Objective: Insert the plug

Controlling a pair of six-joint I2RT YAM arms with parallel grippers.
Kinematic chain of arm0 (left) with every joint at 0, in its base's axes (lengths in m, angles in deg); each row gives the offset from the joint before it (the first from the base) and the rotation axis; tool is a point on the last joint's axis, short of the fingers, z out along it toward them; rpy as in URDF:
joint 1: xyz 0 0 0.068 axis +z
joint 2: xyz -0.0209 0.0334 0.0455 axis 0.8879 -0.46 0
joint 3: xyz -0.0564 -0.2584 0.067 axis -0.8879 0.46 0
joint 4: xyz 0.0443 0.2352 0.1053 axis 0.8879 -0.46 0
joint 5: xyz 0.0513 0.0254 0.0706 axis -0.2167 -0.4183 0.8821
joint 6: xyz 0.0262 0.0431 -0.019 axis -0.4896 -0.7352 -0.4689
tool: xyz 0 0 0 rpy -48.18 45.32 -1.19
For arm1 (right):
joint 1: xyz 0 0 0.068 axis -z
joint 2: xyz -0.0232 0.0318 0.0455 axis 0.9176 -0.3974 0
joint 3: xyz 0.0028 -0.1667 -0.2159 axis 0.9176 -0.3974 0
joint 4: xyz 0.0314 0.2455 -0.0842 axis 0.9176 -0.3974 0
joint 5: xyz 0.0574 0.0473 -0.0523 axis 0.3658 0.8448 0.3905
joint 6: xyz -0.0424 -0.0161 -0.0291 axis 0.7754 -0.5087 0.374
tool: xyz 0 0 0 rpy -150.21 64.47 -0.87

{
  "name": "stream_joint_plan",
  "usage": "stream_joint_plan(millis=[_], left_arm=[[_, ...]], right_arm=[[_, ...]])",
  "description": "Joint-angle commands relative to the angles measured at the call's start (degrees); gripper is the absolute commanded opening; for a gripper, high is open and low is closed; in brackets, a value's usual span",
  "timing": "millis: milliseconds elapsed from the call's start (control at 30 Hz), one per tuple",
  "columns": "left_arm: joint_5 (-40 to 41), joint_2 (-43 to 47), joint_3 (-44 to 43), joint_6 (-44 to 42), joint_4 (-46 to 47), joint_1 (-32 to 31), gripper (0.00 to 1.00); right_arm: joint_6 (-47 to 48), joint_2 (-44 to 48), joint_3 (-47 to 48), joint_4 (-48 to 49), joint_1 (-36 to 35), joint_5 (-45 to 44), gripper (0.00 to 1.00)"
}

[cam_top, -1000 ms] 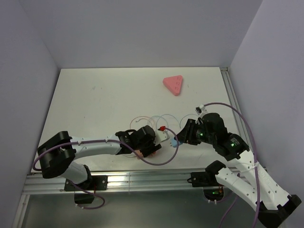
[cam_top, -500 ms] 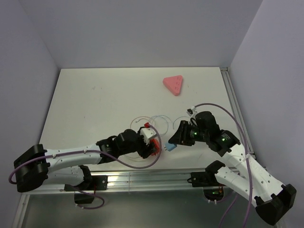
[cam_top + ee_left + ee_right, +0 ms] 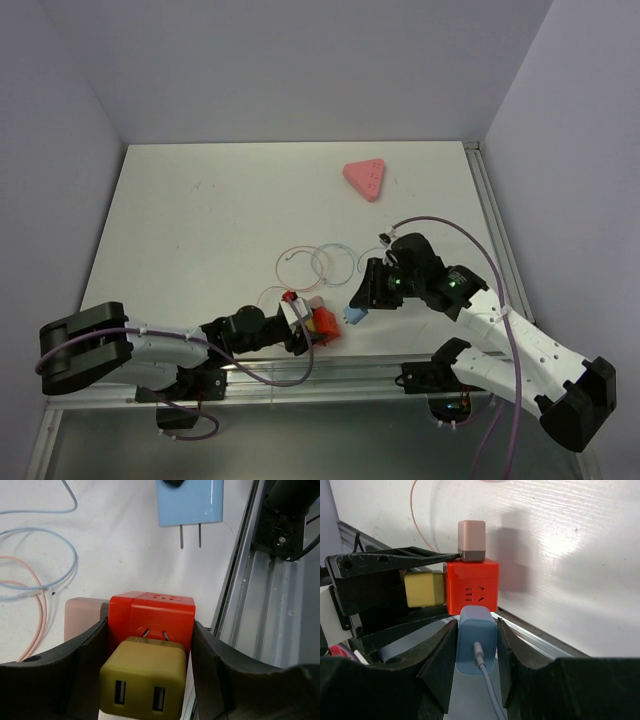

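your right claw point(image 3: 476, 652) sat well above the table, clamped on the light-blue plug point(image 3: 476, 630), whose prongs pointed at the orange-red socket cube point(image 3: 152, 612) just ahead, without touching it. your left claw point(image 3: 150, 647) pinched that cube, with a yellow adapter point(image 3: 142, 682) and a pink adapter point(image 3: 471, 540) on two of its faces. thin cables point(image 3: 45, 560) looped beyond.

Plug point(image 3: 355, 315): small, light blue, boxy. Two thin metal prongs point(image 3: 181, 536) stick out front. Grey cord point(image 3: 487, 690) comes out back. Pinched in right gripper point(image 3: 476, 630). Sits near front edge of table point(image 3: 200, 220), right of middle. Prongs point left at red block point(image 3: 152, 617), close, not touching.
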State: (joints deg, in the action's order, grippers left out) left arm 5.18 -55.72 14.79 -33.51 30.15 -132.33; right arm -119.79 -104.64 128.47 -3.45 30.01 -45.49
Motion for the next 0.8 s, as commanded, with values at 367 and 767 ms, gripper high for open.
stream_joint_plan(millis=[367,767], left_arm=[[-1.92,2.64,0.9,-3.89,7.34,-0.34,0.0],[-1.4,16.17,-3.49,-9.87,-4.16,-0.86,0.0]], right_arm=[[-5.41,-0.78,-3.93,11.52,-4.03,-2.35,0.0],[-9.02,5.98,-2.26,15.04,-5.87,-1.8,0.0]])
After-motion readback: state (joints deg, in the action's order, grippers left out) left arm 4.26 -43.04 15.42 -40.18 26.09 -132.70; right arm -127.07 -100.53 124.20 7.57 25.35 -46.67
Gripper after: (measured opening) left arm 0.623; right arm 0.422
